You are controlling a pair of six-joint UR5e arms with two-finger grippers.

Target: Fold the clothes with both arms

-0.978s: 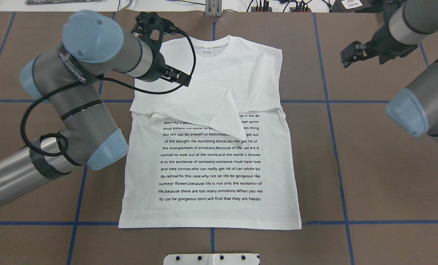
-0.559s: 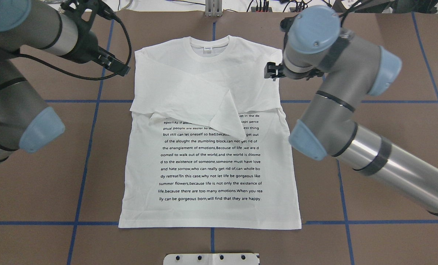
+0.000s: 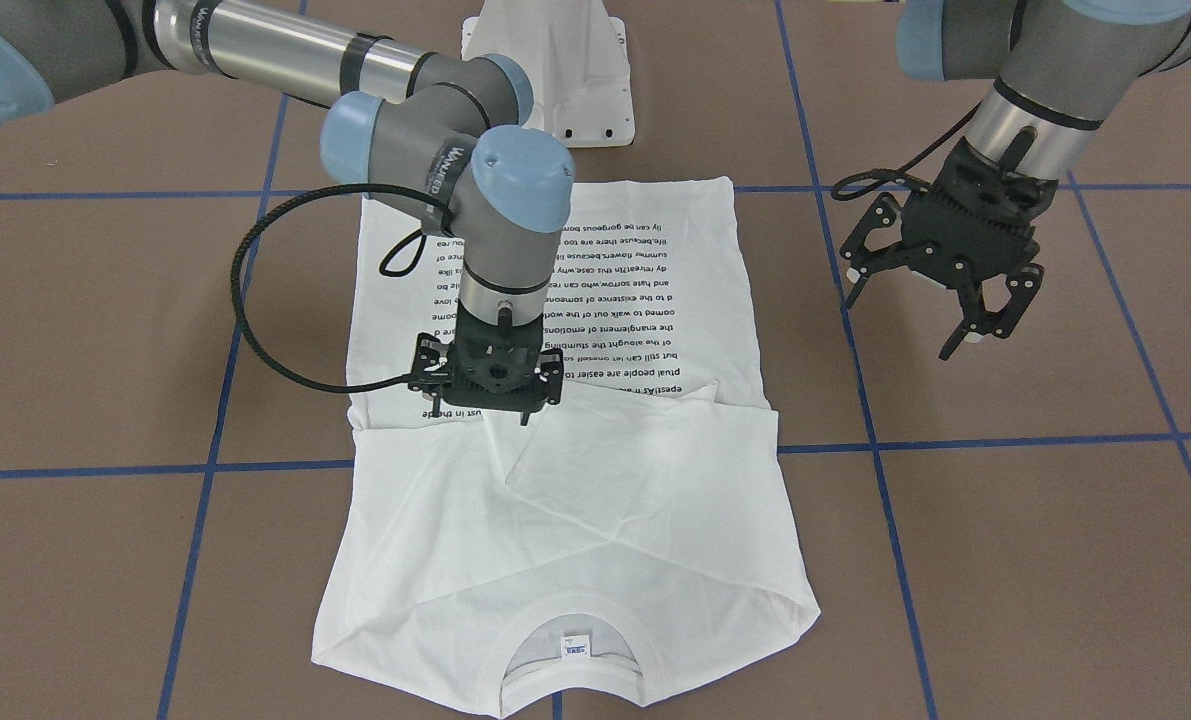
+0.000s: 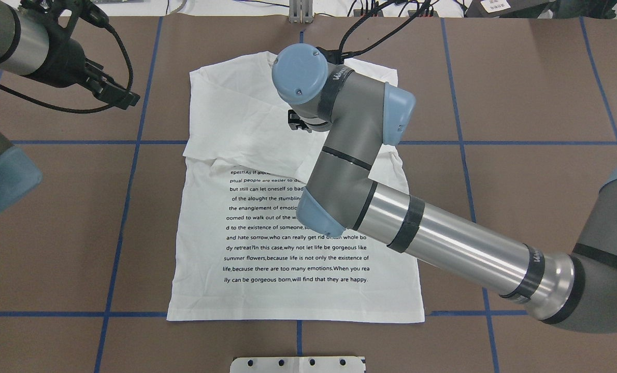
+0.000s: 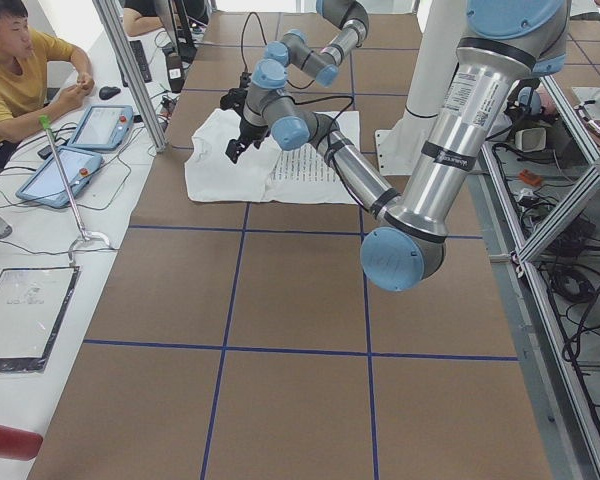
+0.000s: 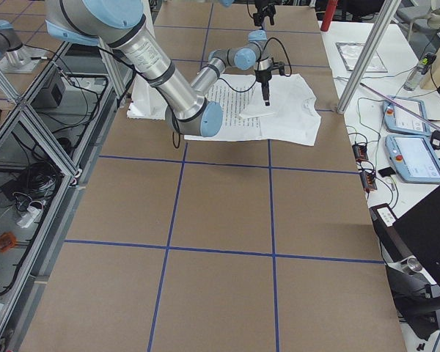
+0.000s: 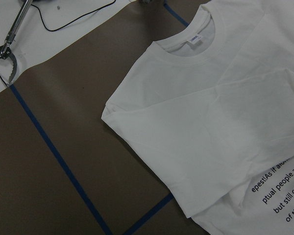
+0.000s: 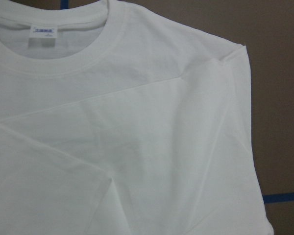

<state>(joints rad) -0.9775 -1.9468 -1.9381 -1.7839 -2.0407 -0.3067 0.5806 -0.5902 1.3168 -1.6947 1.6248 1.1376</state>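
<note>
Right end effector [image 3: 479,412]: fingers apart, empty, tip-down over the folded sleeves of the T-shirt [image 3: 635,500]; its arm hid the collar from overhead. Left end effector [image 3: 897,328]: wide open, empty, off-cloth. T-shirt lay flat mid-worktop [image 3: 1055,550], collar toward the operators' edge.

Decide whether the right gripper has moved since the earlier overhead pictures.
Yes. The right gripper moved leftward in the overhead view, from the right edge of the T-shirt to above its middle.
</note>
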